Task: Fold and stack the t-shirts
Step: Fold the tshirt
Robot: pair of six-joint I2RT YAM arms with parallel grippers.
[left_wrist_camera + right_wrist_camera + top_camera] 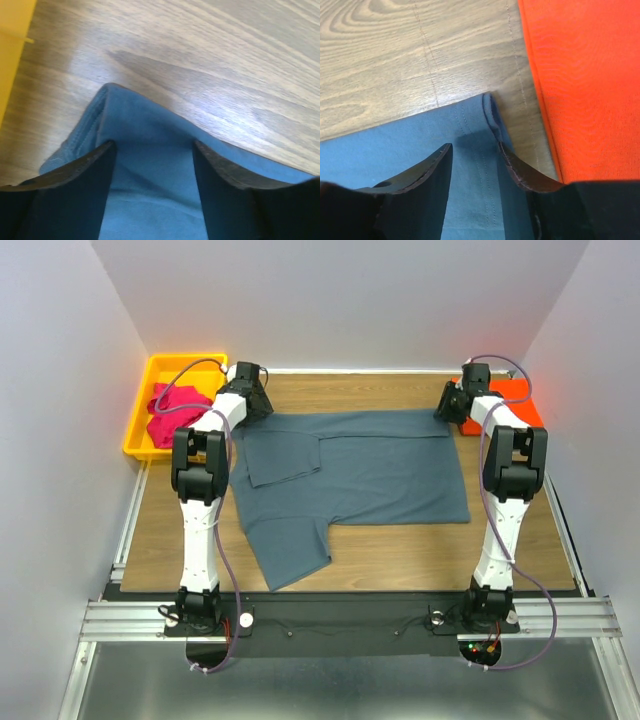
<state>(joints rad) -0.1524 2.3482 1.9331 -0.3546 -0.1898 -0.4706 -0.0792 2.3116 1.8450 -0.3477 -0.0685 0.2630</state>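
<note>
The slate grey-blue t-shirt (370, 475) lies spread on the wooden table, with one sleeve folded inward and the other sticking out toward the near edge. My left gripper (262, 406) is at its far left corner. In the left wrist view, this gripper (153, 145) is open and its fingers straddle the shirt corner (145, 120). My right gripper (447, 408) is at the far right corner. In the right wrist view, it (474, 146) is open over the hemmed corner (415, 145). The orange t-shirt (515, 400) lies folded at the far right and also shows in the right wrist view (585, 85). The magenta-pink t-shirt (172, 412) lies crumpled in the bin.
A yellow plastic bin (140, 410) stands at the far left of the table; its edge shows in the left wrist view (12, 45). White walls enclose the table on three sides. Bare wood lies beyond the shirt's far edge (350, 390).
</note>
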